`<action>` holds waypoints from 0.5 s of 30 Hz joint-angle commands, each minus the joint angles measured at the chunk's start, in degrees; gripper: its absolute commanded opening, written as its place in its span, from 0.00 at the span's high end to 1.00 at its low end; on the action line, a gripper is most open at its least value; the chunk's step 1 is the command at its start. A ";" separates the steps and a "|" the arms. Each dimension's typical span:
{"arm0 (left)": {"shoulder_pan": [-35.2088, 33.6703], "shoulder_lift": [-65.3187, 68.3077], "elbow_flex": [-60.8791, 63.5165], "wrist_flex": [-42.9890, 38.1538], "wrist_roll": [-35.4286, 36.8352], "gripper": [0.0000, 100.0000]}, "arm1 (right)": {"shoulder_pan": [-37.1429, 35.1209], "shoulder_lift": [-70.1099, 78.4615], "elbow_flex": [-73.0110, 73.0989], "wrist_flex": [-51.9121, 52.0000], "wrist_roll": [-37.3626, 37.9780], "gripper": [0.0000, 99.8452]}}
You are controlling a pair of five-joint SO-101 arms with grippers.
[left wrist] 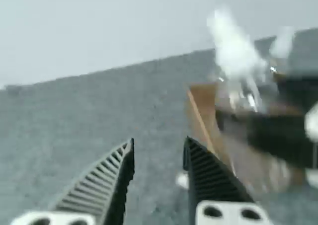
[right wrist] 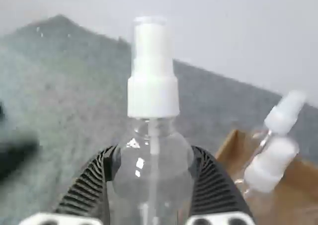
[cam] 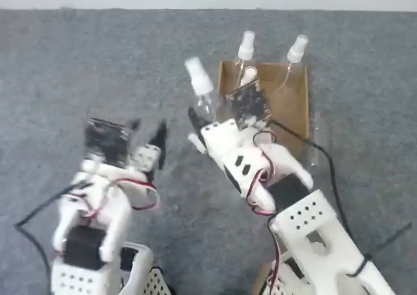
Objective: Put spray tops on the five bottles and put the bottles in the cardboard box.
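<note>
Bottle (right wrist: 151, 170) is gripped at its round body between the right gripper's (right wrist: 154, 160) ribbed fingers (right wrist: 211, 185), which close on it from both sides. Its long axis stands across the fingers, so the spray top (right wrist: 153, 81) points up. That top looks seated on the neck, with the dip tube running down inside.

From the high view, the right gripper (cam: 199, 129) carries this bottle (cam: 205, 103) just outside the box (cam: 296, 106), beside the wall that faces the left arm. The bottle stands close to upright there, its spray top (cam: 197, 73) leaning slightly away from the box. Three topped bottles (cam: 246, 44) already stand inside the box, toward its far end, and the right wrist view shows two of them (right wrist: 278, 150) beyond the held one.

Judging by this, the coming move is a short carry sideways over that wall, and the bottle must go down into the part of the box nearer the arms without knocking the others.

The left gripper (left wrist: 158, 160) hangs over the carpet (cam: 65, 60), well apart from the box, on the far side of the held bottle. Its fingers (left wrist: 117, 175) are spread with nothing between them. The right arm is plainly the nearer one to the box (left wrist: 198, 115).
</note>
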 commanded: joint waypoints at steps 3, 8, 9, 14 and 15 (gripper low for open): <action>7.47 -6.95 11.03 -2.37 -0.44 0.71 | 0.57 1.10 -10.99 2.15 -0.53 0.99; 7.74 -7.38 11.56 -2.55 -0.44 0.70 | -3.47 7.25 -12.84 2.15 -0.62 0.99; 7.74 -7.38 11.65 -2.55 -0.44 0.70 | -5.05 8.13 -12.84 2.24 -0.53 0.99; 7.30 -7.74 12.88 -2.64 -0.44 0.71 | -7.52 8.31 -13.19 5.05 -0.18 0.99; 7.30 -7.74 13.32 -3.16 -0.44 0.71 | -7.43 8.31 -13.71 6.55 -0.18 0.99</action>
